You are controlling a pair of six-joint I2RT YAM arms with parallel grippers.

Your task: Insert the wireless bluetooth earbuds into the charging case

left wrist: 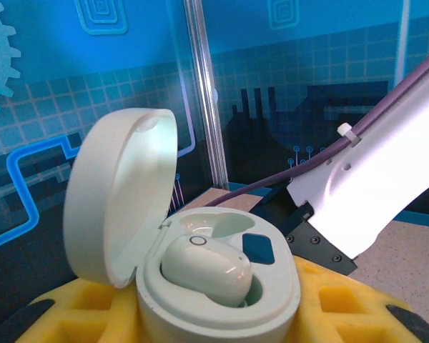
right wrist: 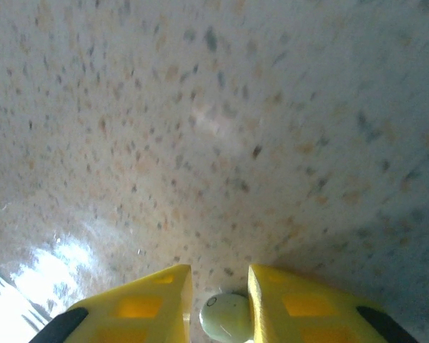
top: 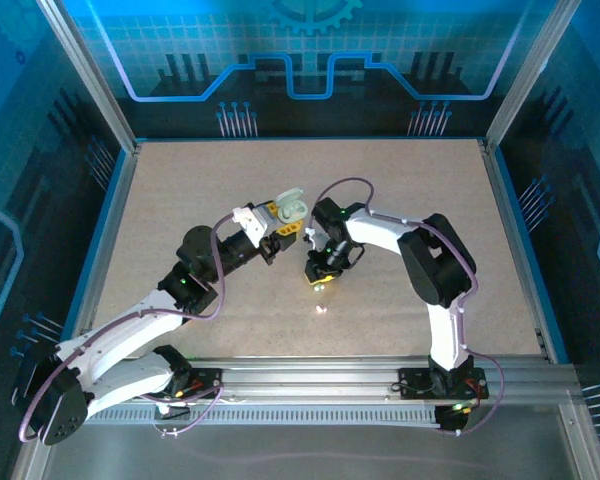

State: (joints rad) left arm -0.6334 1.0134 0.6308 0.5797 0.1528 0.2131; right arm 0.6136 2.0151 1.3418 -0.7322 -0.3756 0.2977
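My left gripper (top: pixel 283 222) is shut on the pale green charging case (left wrist: pixel 222 300), its yellow fingers (left wrist: pixel 343 304) on both sides. The lid (left wrist: pixel 118 193) stands open. One whitish-green earbud (left wrist: pixel 206 268) sits in the near slot, and the far slot (left wrist: pixel 218 225) is empty. The case (top: pixel 292 208) is held above mid-table. My right gripper (right wrist: pixel 220 307) points down at the table (right wrist: pixel 214 143), shut around a second earbud (right wrist: pixel 225 318). Its right finger touches the earbud, and a sliver of table shows on the left side. In the top view this gripper (top: pixel 318 276) is just right of the case.
The right arm's white link (left wrist: pixel 386 164) and purple cable (left wrist: pixel 293 175) pass close behind the held case. A bright glare spot (top: pixel 320 310) lies on the speckled table near the right gripper. Blue walls and metal posts (top: pixel 90 75) enclose the table.
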